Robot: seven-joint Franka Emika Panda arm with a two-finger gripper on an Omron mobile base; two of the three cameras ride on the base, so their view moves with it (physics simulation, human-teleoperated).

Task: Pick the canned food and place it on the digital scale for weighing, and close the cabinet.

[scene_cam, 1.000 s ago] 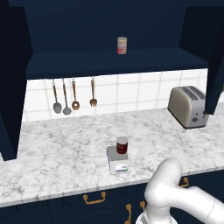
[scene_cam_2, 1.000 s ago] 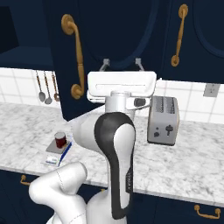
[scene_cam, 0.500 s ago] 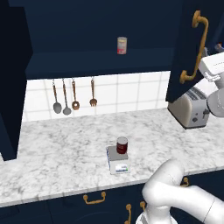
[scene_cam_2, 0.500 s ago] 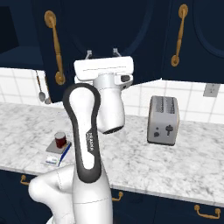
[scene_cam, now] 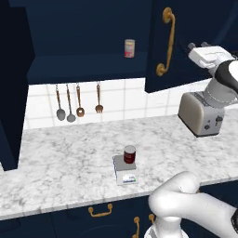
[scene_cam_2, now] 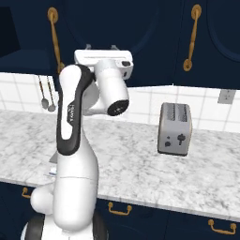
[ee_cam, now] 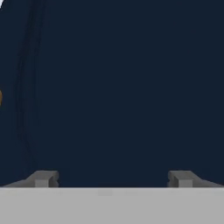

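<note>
Can (scene_cam: pixel 129 154) sits on the scale (scene_cam: pixel 125 170), near the front of the stone counter (scene_cam: pixel 69 158), so that part of the job looks done. What is left is the cupboard. Its right door (scene_cam: pixel 186 42) hangs partly open, with the gold handle (scene_cam: pixel 166 42) on its edge, and the shelf with a taller pale can (scene_cam: pixel 129 48) is in plain sight. The left door (scene_cam: pixel 11 83) also swings out wide.

The claw (ee_cam: pixel 111 178) is up high against the blue door, with its two fingers (ee_cam: pixel 43 178) spread wide apart and nothing between them. It looks ready to push the door shut.

Things could go wrong if the claw slides off the flat door, since it has no grip on it. The arm (scene_cam_2: pixel 72 117) could also bump the toaster (scene_cam: pixel 201 113) just below it, or forget the left door
</note>
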